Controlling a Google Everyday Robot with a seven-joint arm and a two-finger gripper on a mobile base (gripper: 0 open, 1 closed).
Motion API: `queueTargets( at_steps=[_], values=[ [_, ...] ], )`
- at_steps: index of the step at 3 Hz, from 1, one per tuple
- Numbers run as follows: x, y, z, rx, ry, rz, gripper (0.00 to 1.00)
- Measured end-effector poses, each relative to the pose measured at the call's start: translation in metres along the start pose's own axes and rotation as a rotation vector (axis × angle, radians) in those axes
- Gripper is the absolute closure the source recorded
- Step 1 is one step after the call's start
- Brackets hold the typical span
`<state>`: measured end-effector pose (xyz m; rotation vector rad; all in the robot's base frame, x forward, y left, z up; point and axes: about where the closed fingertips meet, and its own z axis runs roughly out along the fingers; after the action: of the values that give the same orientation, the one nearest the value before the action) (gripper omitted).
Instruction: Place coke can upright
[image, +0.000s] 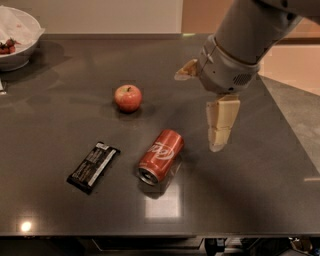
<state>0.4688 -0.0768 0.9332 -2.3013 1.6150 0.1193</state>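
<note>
The coke can is red with white script and lies on its side on the dark table, its silver end facing the front edge. My gripper hangs above the table just right of the can and a little behind it, not touching it. Its two tan fingers are spread apart with nothing between them, one pointing down and the other sticking out to the left. The grey arm comes in from the upper right.
A red apple sits behind and to the left of the can. A black wrapped bar lies left of the can. A white bowl with food stands at the back left corner. The table's right edge runs close by the arm.
</note>
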Motion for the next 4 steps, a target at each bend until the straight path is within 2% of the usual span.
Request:
queueTargets(
  at_steps=[2, 3, 4],
  values=[
    [-0.04, 0.026, 0.044, -0.086, 0.03, -0.316, 0.0],
    [-0.055, 0.04, 0.061, -0.134, 0.048, -0.45, 0.0],
    [-0.064, 0.049, 0.08, -0.17, 0.08, -0.551, 0.0]
  ],
)
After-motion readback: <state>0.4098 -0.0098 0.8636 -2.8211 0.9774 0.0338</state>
